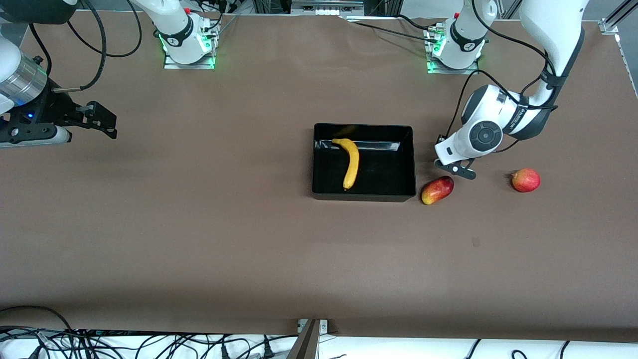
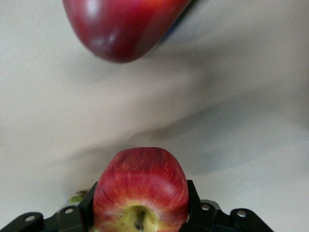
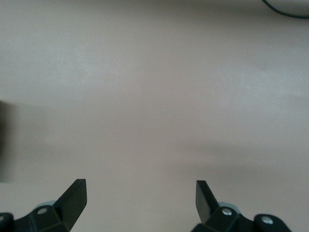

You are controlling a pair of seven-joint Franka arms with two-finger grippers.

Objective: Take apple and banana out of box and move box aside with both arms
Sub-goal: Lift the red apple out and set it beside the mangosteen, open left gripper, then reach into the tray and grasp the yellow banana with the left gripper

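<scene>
The yellow banana (image 1: 352, 162) lies inside the glossy black box (image 1: 389, 172) at the table's middle. My left gripper (image 1: 456, 169) is beside the box, toward the left arm's end of the table, just above the mango. In the left wrist view the gripper (image 2: 140, 195) is shut on the small red apple (image 2: 140, 186), with black fingers (image 2: 194, 203) pressed to both its sides. The apple is hidden under the wrist in the front view. My right gripper (image 1: 102, 122) waits open and empty at the right arm's end; it also shows open in the right wrist view (image 3: 140, 193).
An oval red-yellow mango (image 1: 437, 190) lies by the box's corner and shows in the left wrist view (image 2: 120, 29). A larger round red fruit with a nub (image 1: 526, 180) lies toward the left arm's end. Cables run along the table's near edge.
</scene>
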